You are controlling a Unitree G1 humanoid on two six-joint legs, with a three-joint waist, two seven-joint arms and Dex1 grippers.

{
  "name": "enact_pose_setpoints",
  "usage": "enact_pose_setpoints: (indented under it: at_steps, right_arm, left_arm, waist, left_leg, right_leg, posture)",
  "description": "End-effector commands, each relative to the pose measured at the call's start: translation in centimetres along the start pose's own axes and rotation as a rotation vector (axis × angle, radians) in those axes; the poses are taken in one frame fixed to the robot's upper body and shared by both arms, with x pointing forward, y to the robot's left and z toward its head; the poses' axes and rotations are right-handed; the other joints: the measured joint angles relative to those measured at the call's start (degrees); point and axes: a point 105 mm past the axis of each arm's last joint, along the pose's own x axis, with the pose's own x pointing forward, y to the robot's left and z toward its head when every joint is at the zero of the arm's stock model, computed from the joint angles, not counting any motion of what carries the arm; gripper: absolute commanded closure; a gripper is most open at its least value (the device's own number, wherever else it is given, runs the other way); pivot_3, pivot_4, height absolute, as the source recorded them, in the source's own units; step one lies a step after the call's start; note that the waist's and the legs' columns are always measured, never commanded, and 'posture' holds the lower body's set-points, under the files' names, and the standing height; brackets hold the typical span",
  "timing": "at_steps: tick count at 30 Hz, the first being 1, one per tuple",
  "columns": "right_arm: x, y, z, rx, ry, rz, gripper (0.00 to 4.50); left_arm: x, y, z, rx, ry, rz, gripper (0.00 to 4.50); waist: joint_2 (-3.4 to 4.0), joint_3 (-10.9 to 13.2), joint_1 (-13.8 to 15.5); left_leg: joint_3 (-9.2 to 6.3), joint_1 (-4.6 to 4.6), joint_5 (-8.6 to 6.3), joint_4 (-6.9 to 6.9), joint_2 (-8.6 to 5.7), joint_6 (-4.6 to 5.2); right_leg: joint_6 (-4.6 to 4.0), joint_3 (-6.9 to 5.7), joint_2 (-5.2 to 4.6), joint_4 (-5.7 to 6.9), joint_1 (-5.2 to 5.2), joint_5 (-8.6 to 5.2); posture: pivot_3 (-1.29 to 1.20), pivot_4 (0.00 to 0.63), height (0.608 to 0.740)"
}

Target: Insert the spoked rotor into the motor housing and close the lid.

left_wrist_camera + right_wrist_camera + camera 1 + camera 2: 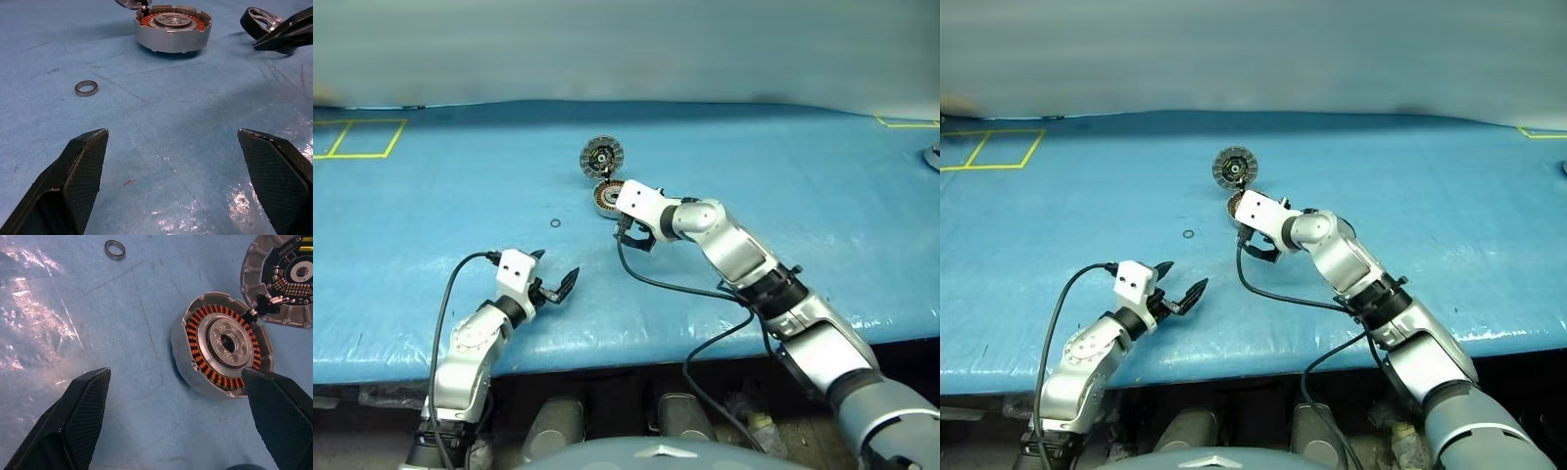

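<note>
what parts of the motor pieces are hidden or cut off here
- Black-rimmed spoked rotor: left wrist view, partly behind the right end effector's dark fingertip.
- Round grey ribbed lid: right wrist view, cut by the right edge.
- Silver copper-wound motor housing: head views, partly behind the right wrist.

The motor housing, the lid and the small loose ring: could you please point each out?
motor housing [225, 345]: right wrist view, silver centre inside the copper windings.
lid [288, 276]: right wrist view, ribbed inner face.
small loose ring [86, 88]: left wrist view, its metal rim.
</note>
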Motion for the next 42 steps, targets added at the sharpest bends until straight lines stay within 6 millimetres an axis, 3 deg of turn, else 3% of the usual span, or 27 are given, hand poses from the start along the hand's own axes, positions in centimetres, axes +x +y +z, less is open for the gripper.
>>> enact_pose_setpoints:
  at_steps: [1,19,35,38,41,42]
  right_arm:
    - [1.0,-1.5,1.2,-0.06,-0.024,-0.022,0.03]
    - [4.2,-2.6,1.5,-0.032,-0.052,-0.023,0.03]
    - [5.3,-0.8,-0.3,0.025,0.012,0.079,0.03]
    - [5.4,-0.6,-0.6,0.033,0.018,0.089,0.61]
    - [5.4,-0.4,-0.8,0.046,0.024,0.095,1.53]
    - [5.3,-0.4,-0.9,0.049,0.025,0.096,1.53]
  left_arm:
    - [-0.1,-0.4,1.5,0.026,-0.058,0.001,0.0]
    - [-0.5,-0.8,0.9,0.013,-0.061,0.022,0.0]
    - [-0.9,-0.7,0.4,0.0,-0.062,0.065,0.0]
    - [-1.0,-0.7,0.4,0.001,-0.061,0.064,0.0]
    - [-0.9,-0.6,0.4,0.004,-0.062,0.062,0.0]
    - [-0.9,-0.6,0.4,0.005,-0.062,0.061,0.0]
  waist:
    - [0.01,0.01,-0.05]
    - [0.17,0.1,-0.67]
    - [0.23,0.12,-1.05]
    - [0.23,0.12,-1.05]
    - [0.24,0.11,-1.03]
    - [0.24,0.1,-1.04]
  left_leg:
    - [0.01,0.0,-0.01,0.0,0.0,0.0]
    - [0.02,-0.03,-0.05,-0.1,0.02,-0.08]
    - [0.02,-0.02,-0.06,-0.12,0.03,-0.1]
    - [0.02,-0.02,-0.06,-0.11,0.03,-0.1]
    - [0.01,-0.02,-0.07,-0.11,0.03,-0.1]
    - [0.01,-0.02,-0.07,-0.11,0.03,-0.1]
  right_leg:
    - [0.0,0.03,-0.01,0.0,-0.01,0.0]
    - [-0.06,0.11,-0.01,0.07,-0.14,0.01]
    - [-0.08,0.13,-0.02,0.1,-0.16,0.02]
    - [-0.09,0.14,-0.02,0.1,-0.16,0.03]
    - [-0.09,0.14,-0.02,0.1,-0.15,0.03]
    - [-0.09,0.13,-0.02,0.1,-0.15,0.03]
  posture:
    - [0.0,0.15,0.74]
    - [0.0,0.15,0.74]
    - [0.0,0.15,0.74]
    - [0.0,0.15,0.74]
    - [0.0,0.15,0.74]
    - [0.0,0.15,0.74]
